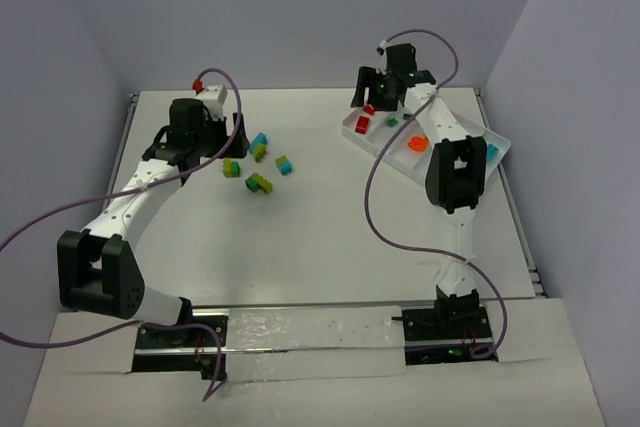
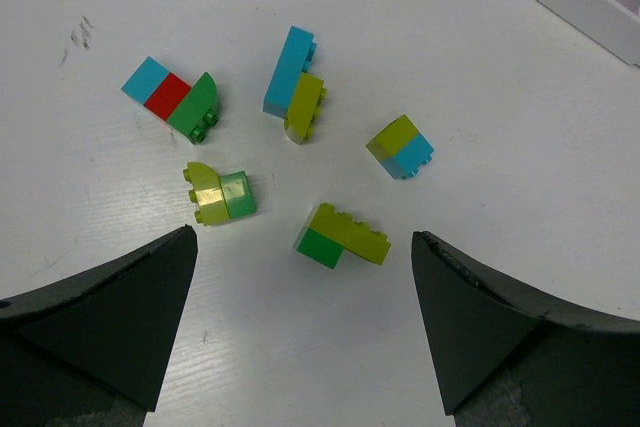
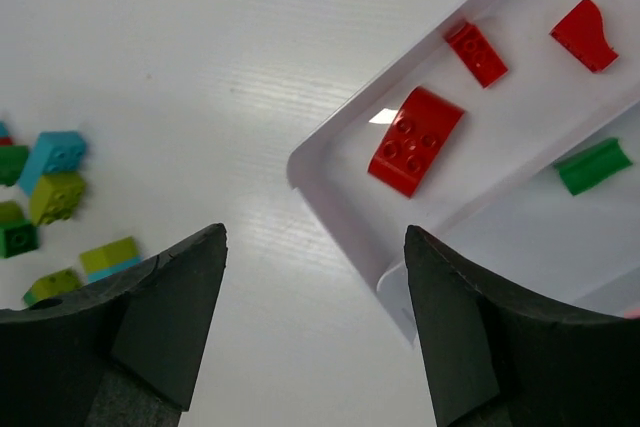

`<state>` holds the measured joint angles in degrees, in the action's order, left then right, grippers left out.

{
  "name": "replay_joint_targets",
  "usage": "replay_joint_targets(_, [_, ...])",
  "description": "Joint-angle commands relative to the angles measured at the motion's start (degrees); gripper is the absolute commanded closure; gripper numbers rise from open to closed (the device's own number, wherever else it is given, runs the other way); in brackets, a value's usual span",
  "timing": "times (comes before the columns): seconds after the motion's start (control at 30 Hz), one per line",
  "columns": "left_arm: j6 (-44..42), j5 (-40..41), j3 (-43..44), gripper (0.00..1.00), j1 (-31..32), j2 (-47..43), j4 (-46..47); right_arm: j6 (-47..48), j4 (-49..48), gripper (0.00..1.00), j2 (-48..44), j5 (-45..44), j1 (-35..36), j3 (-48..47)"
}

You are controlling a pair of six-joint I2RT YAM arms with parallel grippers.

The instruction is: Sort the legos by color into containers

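Loose legos lie on the white table: a cyan-red-green row [image 2: 172,97], a cyan brick [image 2: 290,67] against a yellow-green one, a yellow-green and cyan pair [image 2: 400,145], a yellow-green and green pair [image 2: 220,193], and a green and yellow-green piece [image 2: 343,235]. My left gripper [image 2: 304,239] hovers open just short of that last piece, holding nothing. The white tray [image 3: 330,197] holds red bricks [image 3: 415,139] in its end container and a green one [image 3: 592,165] in the neighbouring container. My right gripper [image 3: 316,232] is open and empty over the tray's left corner.
From above, the tray [image 1: 352,133] sits at the back right with an orange brick [image 1: 418,143] and a cyan one [image 1: 491,151] further along. The loose legos [image 1: 259,184] lie between the arms. Walls close off the left, back and right.
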<state>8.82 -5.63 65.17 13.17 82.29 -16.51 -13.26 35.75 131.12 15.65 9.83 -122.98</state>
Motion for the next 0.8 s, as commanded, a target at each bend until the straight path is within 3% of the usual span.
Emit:
replay_joint_targets(0.0, [0.93,-0.95,-1.26,0.03,-0.16,1.33,-1.12,-0.48,-0.64,0.18,-11.85,5.38,0.58,4.54])
replay_joint_targets(0.23, [-10.08,-1.27,-4.03,0.07,-1.95,1.99,1.92,0.22,-1.73,0.15,-18.23,10.18,1.31,16.50])
replay_joint_targets(0.4, [-5.55,5.35,1.60,0.19,-3.18,10.56,0.08,0.65,-2.28,0.14,-20.51,11.33,2.06,22.14])
replay_joint_targets(0.77, [-2.32,5.36,4.94,0.15,-3.33,20.95,1.74,0.52,-2.61,0.13,-21.87,12.83,3.35,24.37])
